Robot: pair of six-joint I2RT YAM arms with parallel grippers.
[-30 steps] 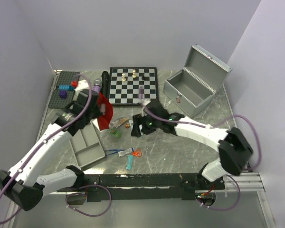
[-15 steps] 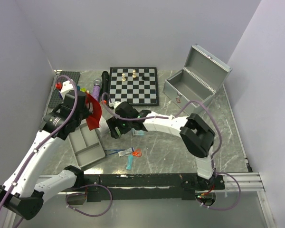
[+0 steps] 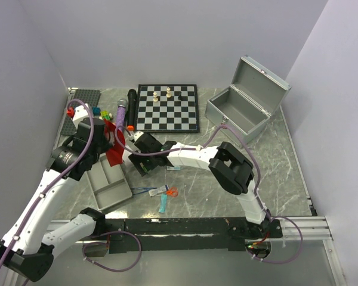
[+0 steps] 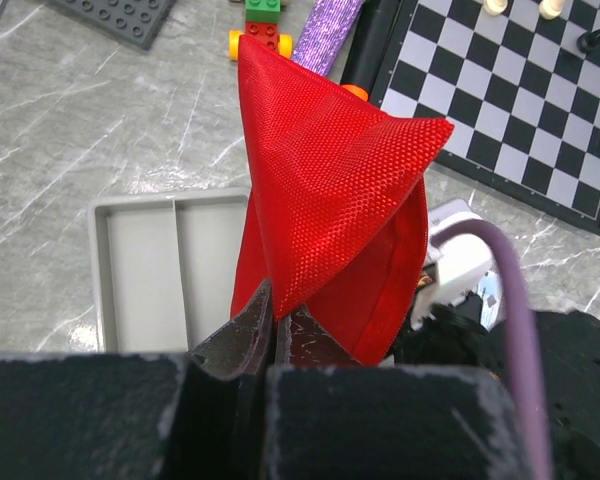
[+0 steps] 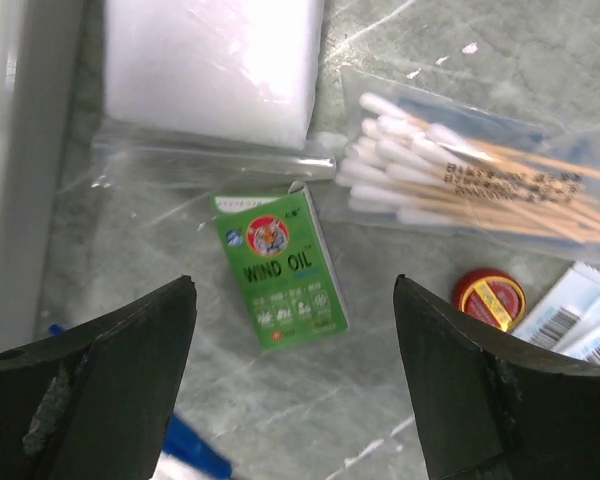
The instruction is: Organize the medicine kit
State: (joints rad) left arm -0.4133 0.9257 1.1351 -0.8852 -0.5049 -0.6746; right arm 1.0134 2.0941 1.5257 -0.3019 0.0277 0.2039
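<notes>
right claw (image 5: 292, 288) shifted, marbled table (image 3: 194, 202), white walls (image 3: 167, 42)

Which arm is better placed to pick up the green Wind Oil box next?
Right. The right gripper hangs open above the Wind Oil box, which sits centred in its wrist view. The left gripper is shut on the red pouch, so it is busy.

Top cam: high up at near side, looks down on whole surface (image 3: 197, 199). L wrist cam: close, looks along its tool (image 4: 273, 310) toward tray (image 4: 140, 250). R wrist cam: straight down, v. near green box (image 5: 280, 265). Tray also in top view.
</notes>
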